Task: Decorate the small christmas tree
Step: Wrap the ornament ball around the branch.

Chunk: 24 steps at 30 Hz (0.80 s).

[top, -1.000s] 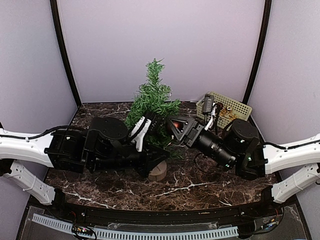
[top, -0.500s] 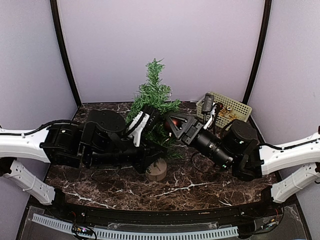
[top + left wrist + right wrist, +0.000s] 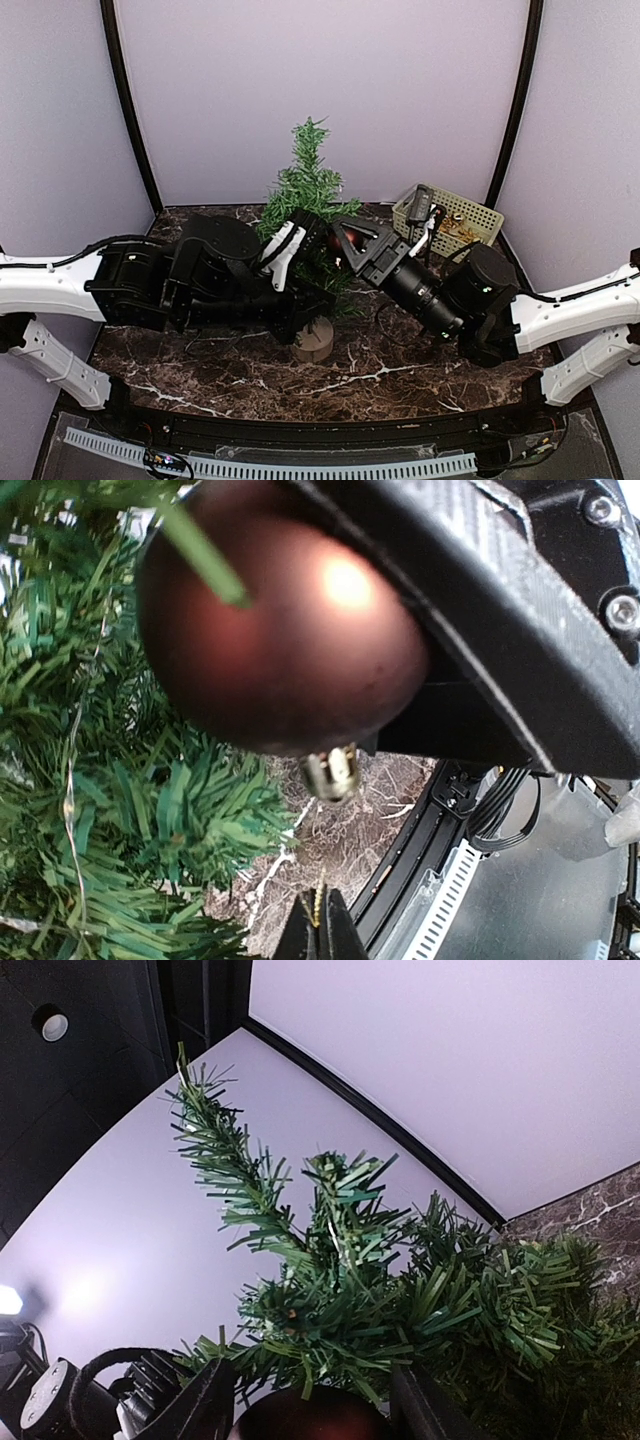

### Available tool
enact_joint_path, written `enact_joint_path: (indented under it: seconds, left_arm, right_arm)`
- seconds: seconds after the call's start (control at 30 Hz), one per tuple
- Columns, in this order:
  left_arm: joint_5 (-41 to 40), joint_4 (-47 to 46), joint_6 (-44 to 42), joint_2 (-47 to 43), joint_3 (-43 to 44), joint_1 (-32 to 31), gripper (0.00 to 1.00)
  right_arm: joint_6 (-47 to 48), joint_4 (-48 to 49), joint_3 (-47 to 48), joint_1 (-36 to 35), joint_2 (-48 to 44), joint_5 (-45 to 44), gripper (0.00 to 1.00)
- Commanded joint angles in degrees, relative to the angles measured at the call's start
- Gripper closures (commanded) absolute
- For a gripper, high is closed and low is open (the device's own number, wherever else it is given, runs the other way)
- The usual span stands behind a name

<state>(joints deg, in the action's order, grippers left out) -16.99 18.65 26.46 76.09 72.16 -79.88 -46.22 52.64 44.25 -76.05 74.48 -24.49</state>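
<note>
On table (image 3: 380, 372), one tree (image 3: 305, 185); in right gripper, one bauble (image 3: 270, 640)

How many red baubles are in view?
1. The matte dark-red round bauble is gripped by the right gripper, against the small dark-green fir. More may be hidden in the pale perforated basket at back right.

A satin red bauble (image 3: 280, 630) has a shiny metal cap (image 3: 330, 773); the small christmas tree (image 3: 305, 190) has bristly plastic needles and a pale wooden stump (image 3: 314, 341).
</note>
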Motion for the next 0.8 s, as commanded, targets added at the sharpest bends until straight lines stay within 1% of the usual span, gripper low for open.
enact_joint_path:
  seconds: [0.0,0.3,0.77]
  left_arm:
    - [-2.25,3.45,-1.92,-0.09,2.94,0.29,1.00]
    - [-4.67,7.36,-3.13,0.36,5.62,0.40,1.00]
    - [-5.96,7.33,-4.05,-0.15,5.74,0.78,1.00]
  right_arm:
    - [0.77,4.30,1.08,-0.58,0.60,-0.56,0.48]
    - [0.78,5.30,2.36,-0.58,2.87,-0.38,0.48]
    - [3.10,8.88,2.86,-0.56,3.85,0.49,0.47]
